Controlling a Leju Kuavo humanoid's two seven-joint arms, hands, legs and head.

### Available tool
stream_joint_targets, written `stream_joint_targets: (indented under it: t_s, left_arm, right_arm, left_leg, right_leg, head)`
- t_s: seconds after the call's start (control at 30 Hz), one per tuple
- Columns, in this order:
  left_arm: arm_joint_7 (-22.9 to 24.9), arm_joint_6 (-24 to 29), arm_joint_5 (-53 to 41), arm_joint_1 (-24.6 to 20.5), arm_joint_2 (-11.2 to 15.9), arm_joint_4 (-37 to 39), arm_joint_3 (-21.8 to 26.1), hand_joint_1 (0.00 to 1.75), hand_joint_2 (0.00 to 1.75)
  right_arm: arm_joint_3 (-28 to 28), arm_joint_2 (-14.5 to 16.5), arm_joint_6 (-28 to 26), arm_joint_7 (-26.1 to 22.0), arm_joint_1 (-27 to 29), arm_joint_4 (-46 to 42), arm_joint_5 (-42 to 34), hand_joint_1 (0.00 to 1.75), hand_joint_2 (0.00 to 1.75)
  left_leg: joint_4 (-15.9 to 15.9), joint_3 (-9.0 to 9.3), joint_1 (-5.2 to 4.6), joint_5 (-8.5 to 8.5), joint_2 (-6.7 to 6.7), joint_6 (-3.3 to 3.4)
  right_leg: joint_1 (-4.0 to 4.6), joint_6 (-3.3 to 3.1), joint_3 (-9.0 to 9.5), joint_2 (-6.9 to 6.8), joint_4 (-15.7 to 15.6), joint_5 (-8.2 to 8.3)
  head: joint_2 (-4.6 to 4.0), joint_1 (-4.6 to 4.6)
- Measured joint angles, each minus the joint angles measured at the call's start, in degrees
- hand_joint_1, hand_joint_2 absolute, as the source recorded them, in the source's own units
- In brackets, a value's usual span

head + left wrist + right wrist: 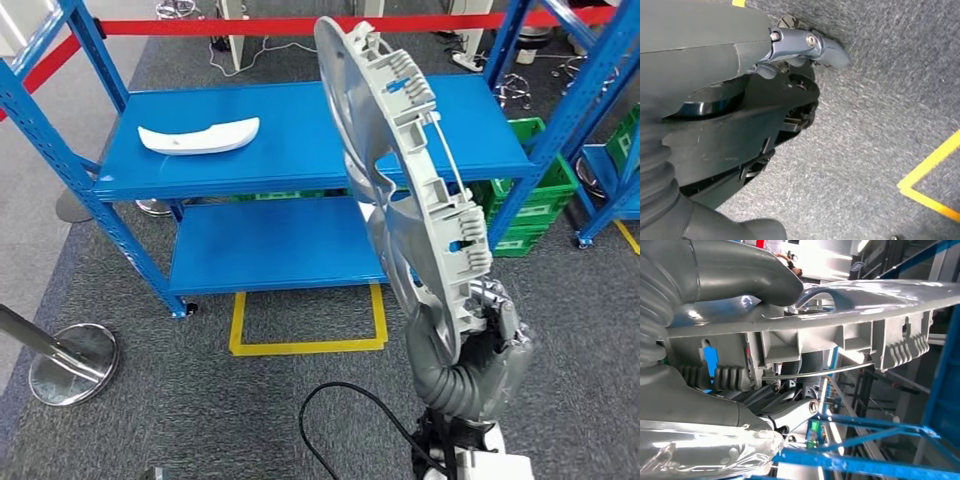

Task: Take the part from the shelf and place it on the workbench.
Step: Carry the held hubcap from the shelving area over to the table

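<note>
Holding the grey part [407, 190] upright in my right hand [483, 350], fingers [783, 417] closed around its lower edge, in front of the blue shelf [302, 130]. Risk: the tall part tips or strikes the shelf post while turning.

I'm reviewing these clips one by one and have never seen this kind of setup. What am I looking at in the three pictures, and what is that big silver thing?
This is a humanoid robot with two arms and many-fingered hands. The head view looks down from high on its body. There its right hand holds a large silver plastic part upright, in front of a blue shelf. A white curved part lies on the shelf's upper level. Yellow tape marks a square on the grey carpet.

The right wrist view is taken just behind that hand, so the silver part appears very close and turned sideways. The left wrist view looks down past the left hand at the carpet; whether it is open or shut is unclear.
</note>
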Motion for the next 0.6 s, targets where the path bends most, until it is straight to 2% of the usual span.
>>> stream_joint_targets:
  t_s: [0.07,0.1,0.13,0.17,0.2,0.23,0.27,0.3,0.33,0.37,0.4,0.43,0.47,0.5,0.57,0.6]
  left_arm:
    - [0.0,-0.04,0.25,0.04,0.05,0.0,0.02,0.0,1.75]
    - [0.01,-0.04,0.33,0.06,0.08,0.0,0.03,0.0,1.75]
    - [0.01,-0.04,0.4,0.07,0.1,0.0,0.03,0.0,1.75]
    - [0.01,-0.04,0.43,0.02,0.1,0.0,0.03,0.0,1.75]
    - [0.01,-0.04,0.43,-0.04,0.11,0.0,0.03,0.0,1.75]
    - [0.0,-0.04,0.44,-0.12,0.11,0.0,0.03,0.0,1.75]
    - [0.0,-0.04,0.46,-0.18,0.12,0.0,0.03,0.0,1.75]
    - [0.01,-0.06,0.51,-0.21,0.13,0.0,0.04,0.0,1.75]
    - [0.03,-0.11,0.63,-0.21,0.13,0.0,0.04,0.0,1.75]
    - [0.07,-0.2,0.75,-0.22,0.12,0.0,0.05,0.0,1.75]
    - [0.11,-0.32,0.87,-0.25,0.1,0.0,0.06,0.0,1.75]
    - [0.16,-0.46,0.97,-0.32,0.07,0.0,0.07,0.0,1.75]
    - [0.2,-0.57,0.99,-0.42,0.03,0.0,0.07,0.0,1.75]
    - [0.21,-0.63,1.01,-0.48,0.01,0.0,0.08,0.0,1.75]
    - [0.23,-0.66,1.04,-0.33,-0.01,0.0,0.14,0.0,1.75]
    - [0.26,-0.65,1.06,-0.16,0.01,0.0,0.19,0.0,1.75]
  right_arm:
    - [0.1,0.0,-0.1,-0.5,0.02,-0.03,0.48,1.75,1.75]
    - [0.19,0.0,-0.13,-0.66,0.0,-0.04,0.66,1.75,1.75]
    - [0.27,0.0,-0.14,-0.77,-0.03,-0.05,0.77,1.75,1.75]
    - [0.33,0.0,-0.14,-0.82,-0.04,-0.06,0.83,1.75,1.75]
    - [0.38,0.0,-0.14,-0.84,-0.02,-0.06,0.86,1.75,1.75]
    - [0.39,0.0,-0.14,-0.85,0.01,-0.06,0.86,1.75,1.75]
    - [0.39,-0.01,-0.14,-0.85,0.03,-0.06,0.87,1.75,1.75]
    - [0.4,-0.01,-0.15,-0.85,0.05,-0.06,0.86,1.75,1.75]
    - [0.4,-0.02,-0.15,-0.84,0.06,-0.06,0.84,1.75,1.75]
    - [0.4,-0.02,-0.16,-0.84,0.05,-0.06,0.81,1.75,1.75]
    - [0.4,-0.02,-0.16,-0.83,0.04,-0.06,0.78,1.75,1.75]
    - [0.4,-0.01,-0.16,-0.8,0.02,-0.06,0.73,1.75,1.75]
    - [0.4,-0.01,-0.16,-0.79,0.0,-0.06,0.68,1.75,1.75]
    - [0.4,0.0,-0.17,-0.77,-0.02,-0.06,0.6,1.75,1.75]
    - [0.4,0.0,-0.19,-0.76,0.02,-0.06,0.39,1.75,1.75]
    - [0.4,0.0,-0.19,-0.76,0.1,-0.06,0.28,1.75,1.75]
  left_leg:
    - [0.03,-0.23,0.13,0.4,-0.04,-0.63]
    - [0.76,-0.58,0.18,-0.78,-0.05,-1.0]
    - [2.54,-1.19,0.25,-3.06,-0.06,-1.36]
    - [5.46,-2.02,0.35,-6.2,-0.06,-1.68]
    - [9.17,-2.94,0.41,-9.34,-0.05,-1.95]
    - [12.78,-3.63,0.47,-11.38,-0.05,-2.13]
    - [15.33,-3.73,0.51,-11.99,-0.05,-2.23]
    - [16.26,-3.04,0.53,-11.26,-0.05,-2.24]
    - [15.38,-1.49,0.54,-9.74,-0.05,-2.17]
    - [12.83,0.93,0.55,-8.28,-0.06,-2.03]
    - [9.01,4.2,0.54,-7.58,-0.07,-1.82]
    - [4.75,7.38,0.51,-7.74,-0.11,-1.51]
    - [1.3,9.68,0.44,-8.28,-0.15,-1.17]
    - [-0.99,10.98,0.3,-8.75,-0.2,-0.79]
    - [-2.16,10.47,0.15,-8.27,-0.12,0.02]
    - [-2.23,9.94,0.15,-7.66,-0.03,0.45]
  right_leg:
    - [-0.04,-0.92,-0.9,0.03,0.12,0.81]
    - [-0.12,-1.41,-1.37,-0.04,0.14,1.38]
    - [-0.23,-1.82,-1.91,-0.11,0.09,2.05]
    - [-0.26,-2.06,-2.59,-0.15,0.1,2.73]
    - [-0.27,-2.22,-3.41,-0.14,0.14,3.47]
    - [-0.26,-2.24,-4.31,-0.15,0.19,4.2]
    - [-0.25,-2.17,-5.28,-0.16,0.24,4.92]
    - [-0.24,-2.08,-6.24,-0.18,0.3,5.61]
    - [-0.24,-1.96,-7.13,-0.18,0.34,6.27]
    - [-0.24,-1.82,-7.89,-0.17,0.37,6.91]
    - [-0.17,-1.63,-8.51,-0.15,0.42,7.48]
    - [-0.09,-1.41,-8.97,-0.14,0.47,8.04]
    - [-0.03,-1.15,-9.32,-0.15,0.47,8.65]
    - [-0.03,-0.83,-9.58,-0.19,0.32,9.3]
    - [-0.2,-0.16,-10.1,-0.2,-0.08,10.34]
    - [-0.3,0.14,-10.54,-0.21,0.19,9.74]
  head:
    - [0.0,0.16]
    - [0.0,0.07]
    - [0.0,-0.04]
    - [0.0,-0.13]
    - [0.0,-0.25]
    - [0.0,-0.29]
    - [0.0,-0.29]
    - [0.0,-0.3]
    - [0.0,-0.29]
    - [0.0,-0.3]
    - [0.0,-0.31]
    - [0.0,-0.29]
    - [0.0,-0.26]
    - [0.0,-0.23]
    - [0.0,-0.22]
    - [0.0,-0.19]
